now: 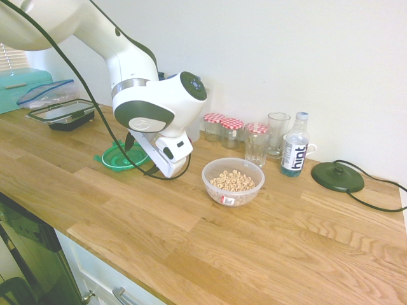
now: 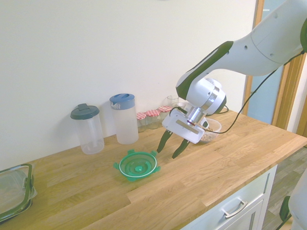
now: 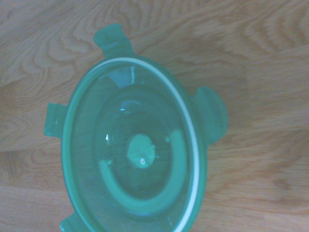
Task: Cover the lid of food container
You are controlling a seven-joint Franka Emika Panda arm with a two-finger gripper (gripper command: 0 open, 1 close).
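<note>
Status: early, nothing of the actual covering done yet.

Lid (image 2: 138,166) lies flat on the countertop (image 2: 225,158), lower centre of the second exterior view, inner side up with the white seal ring showing, tabs splayed. Wrist view has it filling centre frame, so the camera is pointed right at it. In the first exterior view much of it shows at centre left, only its right part hidden behind the gripper.

Gripper (image 2: 172,148) hangs just right of the lid in the second exterior view, angled down toward it, fingers spread apart, nothing between them. Not touching the lid as far as I can see; there's a gap to the lid's rim.

Bowl (image 1: 233,182) sits uncovered at centre of the first exterior view, cereal rings inside, red-and-white sticker facing camera. It's to the right of the lid, apart from it.

Remaining, my read: descend and grab the lid by the rim, lift, carry over to the bowl, seat it. Lid looks upside down, so it may need flipping or it won't snap on.
</note>
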